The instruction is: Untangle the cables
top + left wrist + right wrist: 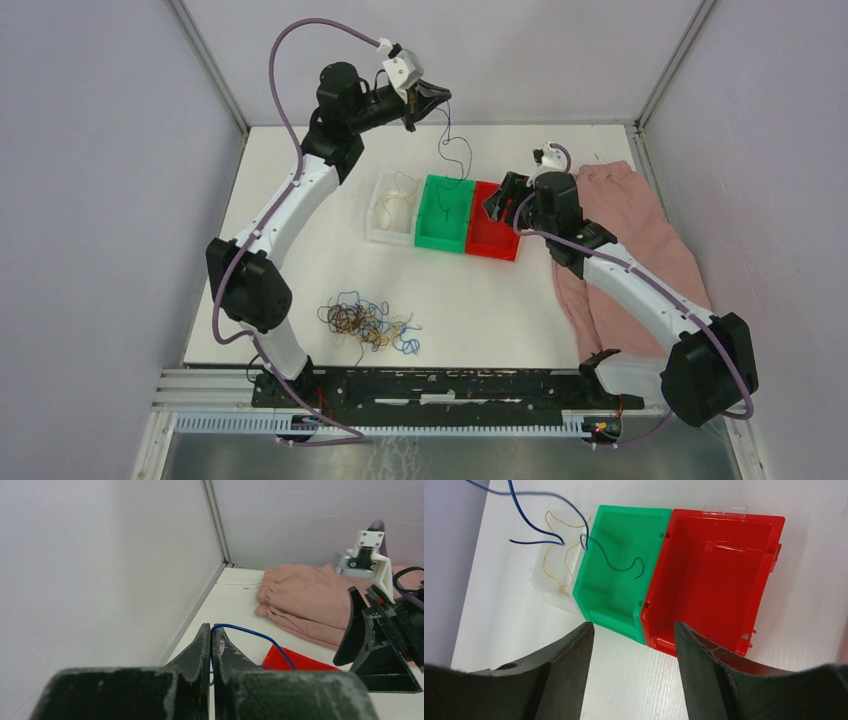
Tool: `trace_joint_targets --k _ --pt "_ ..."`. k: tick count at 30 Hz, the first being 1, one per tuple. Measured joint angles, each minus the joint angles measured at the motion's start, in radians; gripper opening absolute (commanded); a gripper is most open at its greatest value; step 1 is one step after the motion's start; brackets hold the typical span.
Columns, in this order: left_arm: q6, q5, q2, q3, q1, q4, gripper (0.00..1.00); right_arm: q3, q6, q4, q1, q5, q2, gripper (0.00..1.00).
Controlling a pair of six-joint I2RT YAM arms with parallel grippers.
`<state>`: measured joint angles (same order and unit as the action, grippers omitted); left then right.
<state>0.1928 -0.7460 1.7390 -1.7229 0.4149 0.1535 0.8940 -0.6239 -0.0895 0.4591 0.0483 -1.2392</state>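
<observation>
Blue cable sits pinched between the left gripper's closed fingers, trailing over the green bin; right gripper hangs agape, empty, well apart from it.

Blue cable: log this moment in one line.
left hand shut on blue cable, raised | cable end dangles over green bin | right hand open above red bin | tangle on table

The blue cable runs off the right wrist view's top edge.
</observation>
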Motion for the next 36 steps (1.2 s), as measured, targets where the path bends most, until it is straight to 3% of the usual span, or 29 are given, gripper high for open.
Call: trace_joint_targets --k 10,18,25,36 --pt "0.061 0.034 0.014 -0.043 0.000 -0.027 0.03 -0.008 -0.019 0.014 -0.009 -0.025 0.000 0.66" --pt "0.239 0.031 -0.068 0.236 0.016 -0.200 0.03 -0.009 -0.026 0.013 -0.017 -0.025 0.002 0.66" --pt "0.361 0.051 -0.062 0.299 0.045 -0.302 0.03 -0.009 -0.026 0.013 -0.024 -0.025 0.002 0.66" --pt "0.520 0.254 0.059 0.299 0.109 -0.262 0.03 -0.042 -0.026 0.015 -0.047 -0.026 0.002 0.66"
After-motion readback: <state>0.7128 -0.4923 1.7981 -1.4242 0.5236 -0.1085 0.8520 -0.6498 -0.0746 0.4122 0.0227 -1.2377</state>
